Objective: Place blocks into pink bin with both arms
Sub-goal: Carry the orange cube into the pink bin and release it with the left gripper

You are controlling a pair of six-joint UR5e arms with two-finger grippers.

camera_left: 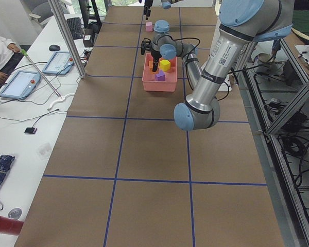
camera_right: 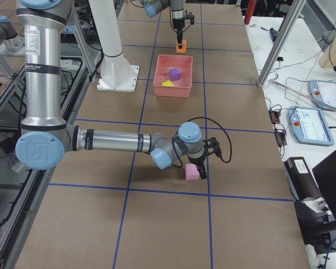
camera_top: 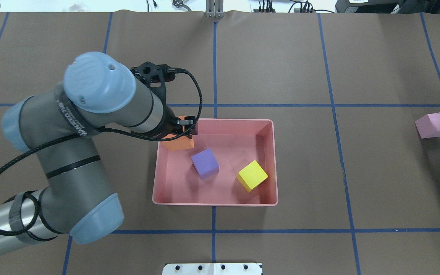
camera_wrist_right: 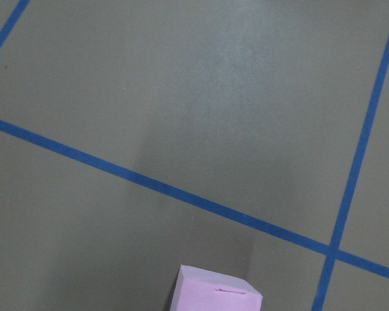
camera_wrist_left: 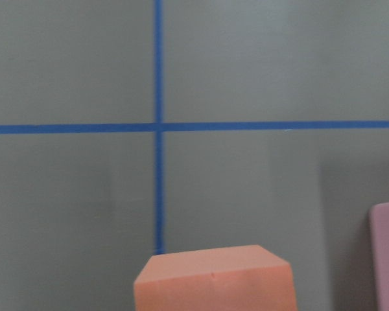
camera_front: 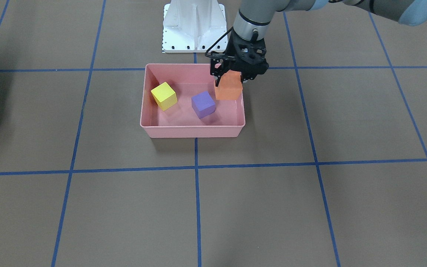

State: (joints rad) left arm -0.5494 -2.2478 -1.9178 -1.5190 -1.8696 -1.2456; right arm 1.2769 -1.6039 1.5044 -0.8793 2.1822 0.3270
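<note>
The pink bin (camera_front: 193, 131) stands mid-table, also in the overhead view (camera_top: 214, 201). The yellow block (camera_front: 164, 96) and the purple block (camera_front: 203, 104) lie inside it. My left gripper (camera_front: 228, 79) is shut on the orange block (camera_front: 229, 89) and holds it above the bin's corner nearest its own side; the block fills the bottom of the left wrist view (camera_wrist_left: 214, 282). The light pink block (camera_top: 434, 125) rests on the table far to my right. My right gripper (camera_right: 200, 162) hovers just over it; it is open.
The white base pedestal (camera_front: 194, 26) stands behind the bin. Blue tape lines (camera_front: 197, 167) grid the brown table cover. A side desk with tablets (camera_left: 20, 82) and metal posts (camera_left: 67, 36) runs along the operators' edge.
</note>
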